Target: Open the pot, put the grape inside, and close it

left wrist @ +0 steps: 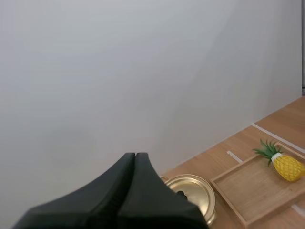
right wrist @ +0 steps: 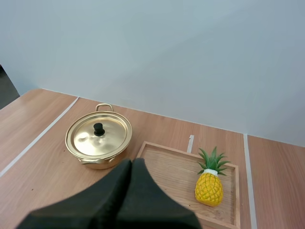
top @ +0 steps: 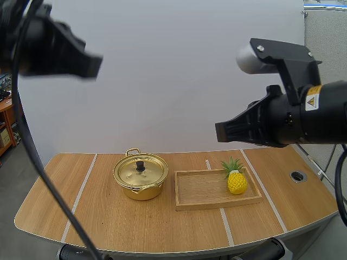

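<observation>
A gold pot (top: 140, 176) with its lid on and a black knob (top: 140, 165) stands at the table's middle. To its right a yellow toy pineapple (top: 236, 179) stands on a wooden tray (top: 198, 190). My left gripper (left wrist: 135, 155) is shut on nothing, raised high over the table's left, with the pot (left wrist: 193, 193) far below it. My right gripper (right wrist: 132, 161) is also shut and empty, held high above the pot (right wrist: 98, 138) and the tray (right wrist: 164, 164). The pineapple (right wrist: 209, 187) is the only fruit I see.
A round metal grommet (top: 297, 175) sits in the table at the far right. White tape lines (top: 81, 189) cross the wooden tabletop. Bare wood lies left of the pot and in front of the tray.
</observation>
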`<move>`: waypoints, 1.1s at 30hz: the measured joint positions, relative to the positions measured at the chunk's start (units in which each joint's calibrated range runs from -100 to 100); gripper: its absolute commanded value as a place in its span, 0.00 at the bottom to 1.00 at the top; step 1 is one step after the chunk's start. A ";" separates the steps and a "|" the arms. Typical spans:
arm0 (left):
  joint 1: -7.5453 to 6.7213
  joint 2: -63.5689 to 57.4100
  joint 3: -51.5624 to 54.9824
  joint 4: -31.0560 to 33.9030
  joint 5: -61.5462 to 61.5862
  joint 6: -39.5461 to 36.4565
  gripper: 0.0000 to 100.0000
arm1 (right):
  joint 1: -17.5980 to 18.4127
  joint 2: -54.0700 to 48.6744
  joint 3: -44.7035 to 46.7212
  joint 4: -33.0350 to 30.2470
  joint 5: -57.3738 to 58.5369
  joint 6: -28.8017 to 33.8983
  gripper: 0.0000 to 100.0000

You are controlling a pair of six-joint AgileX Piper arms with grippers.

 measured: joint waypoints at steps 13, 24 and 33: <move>0.00 -26.73 30.63 -2.60 -9.19 -3.04 0.00 | -2.60 -6.95 1.87 0.41 0.00 0.00 0.00; 1.38 -32.71 37.17 -2.81 -15.58 -4.37 0.00 | -6.77 -12.34 11.02 2.01 -0.88 0.00 0.00; 2.21 -35.53 48.54 -0.88 -22.87 -7.69 0.00 | -9.53 -20.35 16.68 2.79 -13.37 0.00 0.00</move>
